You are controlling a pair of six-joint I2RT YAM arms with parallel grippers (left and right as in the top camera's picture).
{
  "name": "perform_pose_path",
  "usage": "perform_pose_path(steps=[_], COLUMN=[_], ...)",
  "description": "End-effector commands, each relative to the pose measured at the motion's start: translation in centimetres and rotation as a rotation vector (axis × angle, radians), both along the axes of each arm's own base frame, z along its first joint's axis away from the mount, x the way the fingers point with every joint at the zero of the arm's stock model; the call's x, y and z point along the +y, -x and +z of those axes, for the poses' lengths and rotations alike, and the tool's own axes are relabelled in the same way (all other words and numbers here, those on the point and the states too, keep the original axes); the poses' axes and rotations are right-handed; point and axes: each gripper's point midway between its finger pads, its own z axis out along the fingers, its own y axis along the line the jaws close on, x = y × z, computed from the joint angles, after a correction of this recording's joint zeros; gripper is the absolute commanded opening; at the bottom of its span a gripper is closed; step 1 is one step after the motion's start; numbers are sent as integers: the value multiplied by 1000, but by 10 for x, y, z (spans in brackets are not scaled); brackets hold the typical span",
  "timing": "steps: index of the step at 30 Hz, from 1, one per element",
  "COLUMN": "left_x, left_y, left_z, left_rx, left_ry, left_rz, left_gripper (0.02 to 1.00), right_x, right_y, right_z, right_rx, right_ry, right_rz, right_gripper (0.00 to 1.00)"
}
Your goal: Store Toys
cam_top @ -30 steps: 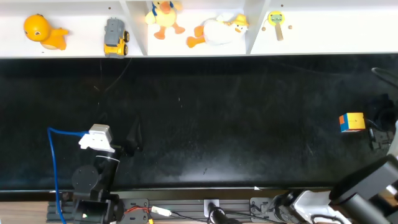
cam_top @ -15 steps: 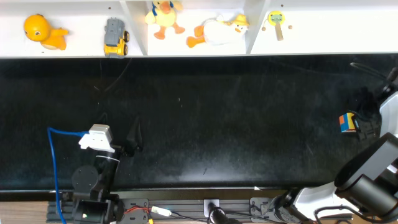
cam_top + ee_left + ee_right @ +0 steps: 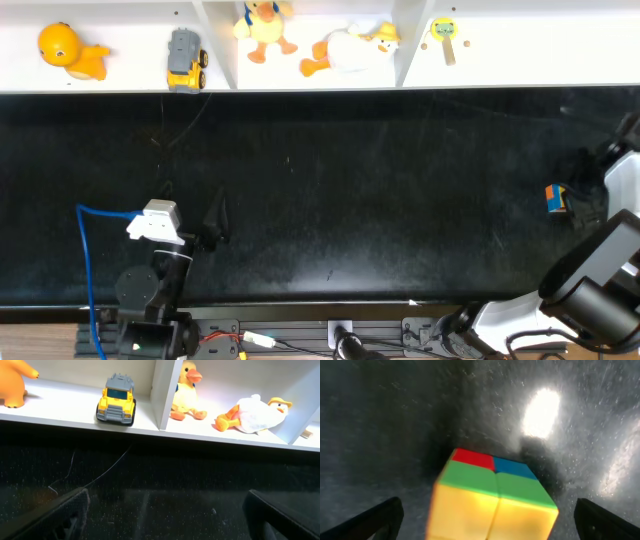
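You've got a black tabletop [image 3: 350, 180] with a thin pale strand [image 3: 102, 472] lying on it toward the far edge, maybe a thread or wire. A blue cable [image 3: 105, 212] loops at the left.

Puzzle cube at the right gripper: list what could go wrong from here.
1. The cube looks turned between the open fingers of the right gripper; closing may catch its corners and spin it loose.
2. The nearest shelf compartment already holds a small toy; placing the cube there might knock it.
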Motion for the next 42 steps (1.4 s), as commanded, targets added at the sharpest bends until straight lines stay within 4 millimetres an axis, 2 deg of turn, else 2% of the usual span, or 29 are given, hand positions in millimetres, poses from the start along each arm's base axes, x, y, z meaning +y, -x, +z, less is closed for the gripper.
perform_pose_path(steps=[1,3,5,12,14,25,30,34,37,42], left_x=[-5,-4,-4,-4,-4,-5,-4,-4,-4,-4], left_y=[1,1,1,1,1,1,1,1,1,1], left_z=[0,0,0,0,0,0,0,0,0,0], left_rx=[-5,-6,-6,-6,-5,-6,-5,-6,-6,-6], left_ry=[19,19,19,19,19,19,19,19,19,19], left_rz=[-22,-21,-21,-21,-21,-22,-21,-21,-21,-21], left_gripper=[998,996,996,998,998,998,998,998,998,998], right_x=[3,2,2,-3,-5,-9,-10,-13,-15,-2], right_y=[8,7,7,1,1,2,1,-5,-15,-46], right_z=[-10,-11,-10,-9,-9,-8,1,25,56,128], right_rx=[25,23,21,3,2,17,22,-7,-54,-186], right_ry=[-2,0,2,26,32,57,64,94,147,299], right_rz=[-9,-9,-9,10,12,45,99,128,191,465], right_gripper=[941,915,829,673,599,378,224,47,47,45])
